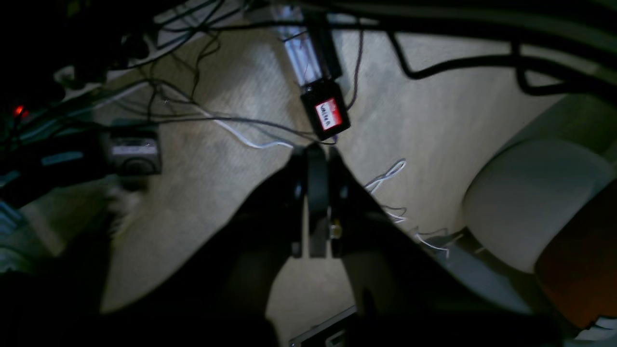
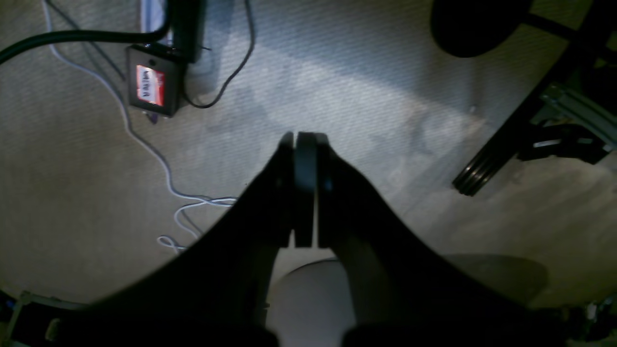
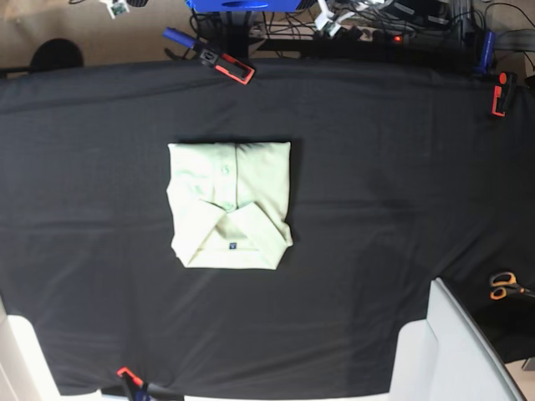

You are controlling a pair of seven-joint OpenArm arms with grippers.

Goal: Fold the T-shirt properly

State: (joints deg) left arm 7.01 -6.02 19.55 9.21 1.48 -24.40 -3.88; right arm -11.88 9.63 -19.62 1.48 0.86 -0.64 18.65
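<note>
The shirt (image 3: pixel 230 205) is lying folded on the black table (image 3: pixel 376 209). Both grippers, left (image 1: pixel 316 149) and right (image 2: pixel 304 137), are hanging closed, holding nothing.

The T-shirt (image 3: pixel 230 205) is pale mint green, folded into a compact near-square packet; it lies flat on the black-covered bench (image 3: pixel 376 209), left of centre, well clear of every edge; collar, buttoned placket and small dark neck label face up.
</note>
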